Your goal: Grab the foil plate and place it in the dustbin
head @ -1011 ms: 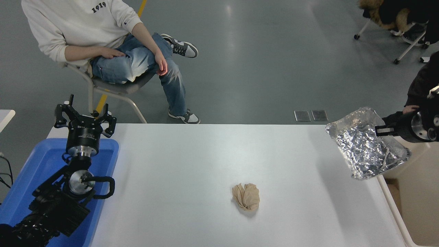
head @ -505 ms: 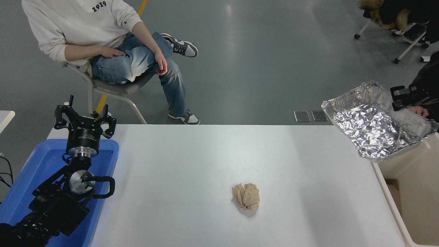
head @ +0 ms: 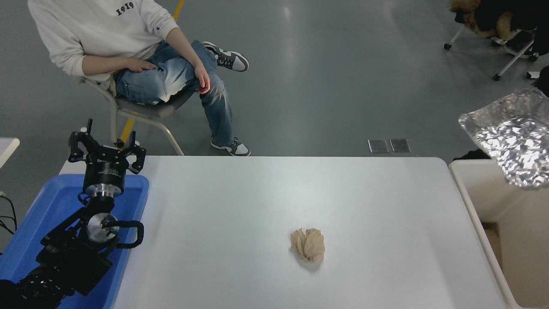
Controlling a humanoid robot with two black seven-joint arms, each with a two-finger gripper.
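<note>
The left gripper (head: 105, 148) sits parked above the blue tub (head: 43, 214), fingers spread open and holding nothing; the right gripper is out of view. The foil plate (head: 512, 143) hangs tilted over the dustbin (head: 480, 193) at the right edge — its long axis runs from upper left down to the lower right, partly cut off. A crumpled paper ball (head: 308, 244) lies on the white table (head: 257, 206). A seated person's sweatshirt (head: 94, 25) reads "1919".

One foil plate (head: 512, 143), one dustbin (head: 480, 201), one blue tub (head: 47, 201), one paper ball (head: 308, 245), one seated person (head: 128, 47) in a white sweatshirt.
</note>
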